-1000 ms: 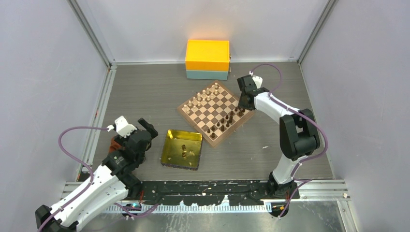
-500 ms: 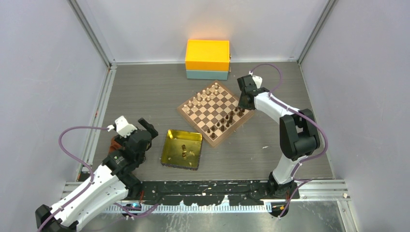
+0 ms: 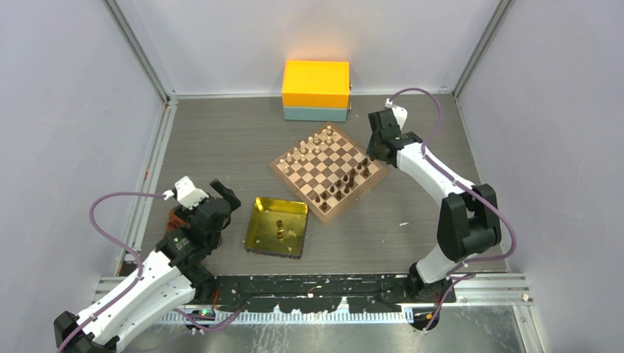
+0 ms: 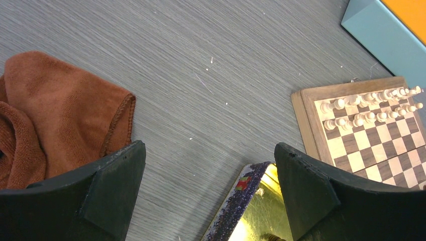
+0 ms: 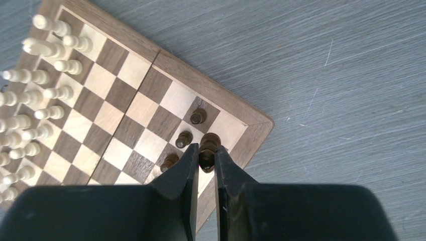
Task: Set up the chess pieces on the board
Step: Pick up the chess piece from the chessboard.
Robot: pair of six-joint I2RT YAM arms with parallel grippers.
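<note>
Dark-brown wood, tiny and light — the chess piece (image 5: 208, 146) is stiff, smooth, easily tipped; judged best nipped at the waist, under the head. Right gripper (image 5: 203, 159) pinches it over a corner square of the board (image 5: 213, 91). Left gripper (image 4: 208, 150) stands spread wide — nothing held.

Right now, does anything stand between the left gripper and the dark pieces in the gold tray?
Nothing visible does: the left gripper hangs open beside the gold tray holding the dark pieces, only bare table between.
</note>
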